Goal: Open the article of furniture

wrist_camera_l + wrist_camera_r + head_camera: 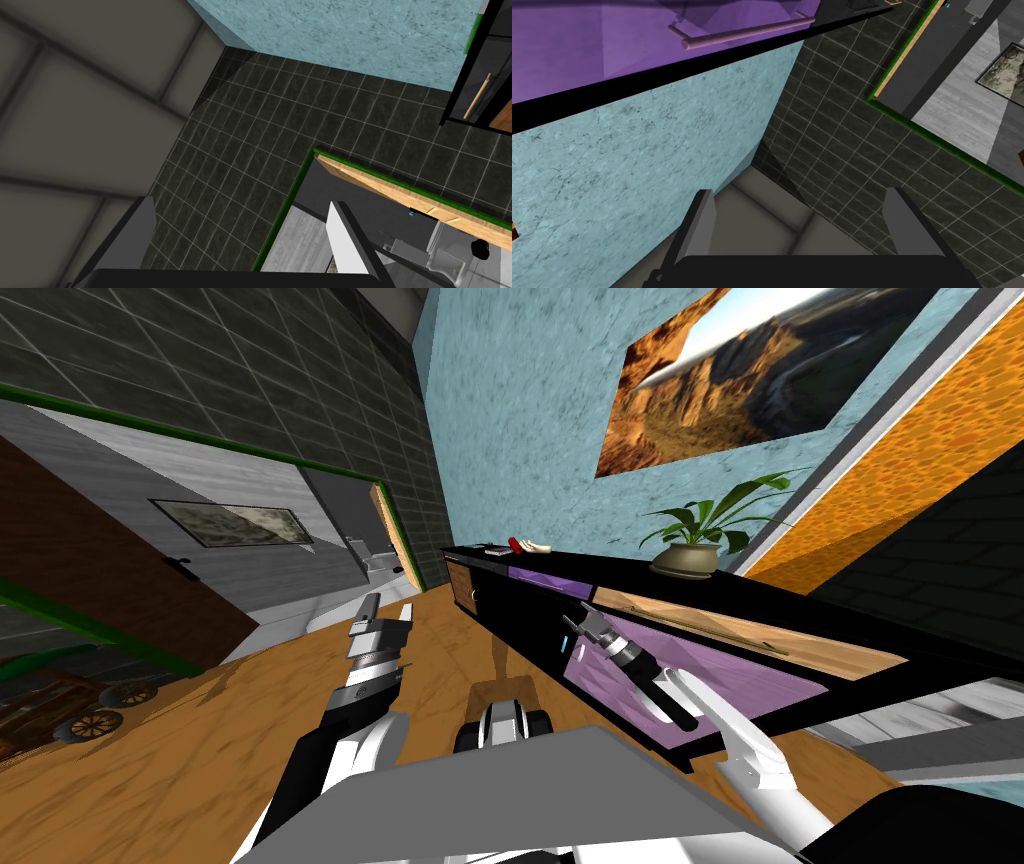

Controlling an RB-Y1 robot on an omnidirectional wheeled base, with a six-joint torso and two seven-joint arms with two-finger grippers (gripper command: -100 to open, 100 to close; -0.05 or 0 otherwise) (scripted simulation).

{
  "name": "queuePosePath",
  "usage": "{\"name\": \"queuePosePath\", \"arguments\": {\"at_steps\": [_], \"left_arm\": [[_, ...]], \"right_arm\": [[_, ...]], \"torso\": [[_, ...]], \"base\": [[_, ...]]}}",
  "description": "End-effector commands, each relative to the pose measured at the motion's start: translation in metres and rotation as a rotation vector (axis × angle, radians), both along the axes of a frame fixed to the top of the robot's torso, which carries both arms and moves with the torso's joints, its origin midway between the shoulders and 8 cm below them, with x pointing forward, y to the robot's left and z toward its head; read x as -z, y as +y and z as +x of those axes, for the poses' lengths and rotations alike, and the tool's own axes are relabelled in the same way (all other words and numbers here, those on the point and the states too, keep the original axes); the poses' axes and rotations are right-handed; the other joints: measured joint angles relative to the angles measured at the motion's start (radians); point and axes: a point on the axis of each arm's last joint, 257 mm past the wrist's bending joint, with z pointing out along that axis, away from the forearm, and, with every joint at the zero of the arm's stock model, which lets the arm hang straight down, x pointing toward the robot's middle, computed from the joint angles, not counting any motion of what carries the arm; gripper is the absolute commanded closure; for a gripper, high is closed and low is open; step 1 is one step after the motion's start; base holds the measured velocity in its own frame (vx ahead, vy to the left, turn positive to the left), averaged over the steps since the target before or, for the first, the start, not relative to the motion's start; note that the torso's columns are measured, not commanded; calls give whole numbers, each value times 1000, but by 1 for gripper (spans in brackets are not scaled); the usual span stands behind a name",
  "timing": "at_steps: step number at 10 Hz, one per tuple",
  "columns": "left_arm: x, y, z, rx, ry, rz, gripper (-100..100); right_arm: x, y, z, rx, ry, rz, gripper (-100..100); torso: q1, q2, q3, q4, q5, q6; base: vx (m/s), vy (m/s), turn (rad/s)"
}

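Note:
A long, low black sideboard (760, 618) runs along the blue wall, with purple and wood-coloured fronts. My right gripper (577, 624) is held up close to its front, near a narrow purple drawer (548, 582) and above a large purple panel (700, 683). In the right wrist view the gripper (804, 220) is open with nothing between its fingers, and a purple front with a bar handle (747, 32) lies some way beyond the fingertips. My left gripper (386, 612) hangs over the wooden floor left of the sideboard, and its wrist view shows it open (240, 240) and holding nothing.
On the sideboard stand a potted plant (690, 550), a red and beige item (527, 547) and a book (497, 552). A green-framed doorway (392, 543) opens at its far end. A brown door (120, 578) and a wooden cart (70, 708) are at left.

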Motion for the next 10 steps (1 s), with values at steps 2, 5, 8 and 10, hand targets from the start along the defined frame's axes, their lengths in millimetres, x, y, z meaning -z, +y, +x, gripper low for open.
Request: {"name": "queuePosePath", "arguments": {"at_steps": [2,5,8,10], "left_arm": [[0,0,0,0,0,0,0],[0,0,0,0,0,0,0],[0,0,0,0,0,0,0],[0,0,0,0,0,0,0]], "right_arm": [[21,-38,9,61,18,-317,-100],[29,-62,15,84,28,-512,-100],[32,-86,19,104,32,-686,-100],[32,-109,23,119,34,-845,-100]], "torso": [[1,-2,-1,-1,1,0],[-1,2,1,0,0,0],[2,-2,-2,-1,1,0],[0,1,0,0,0,0]], "base": [[93,82,2],[56,58,1],[77,66,0],[52,43,2]]}}
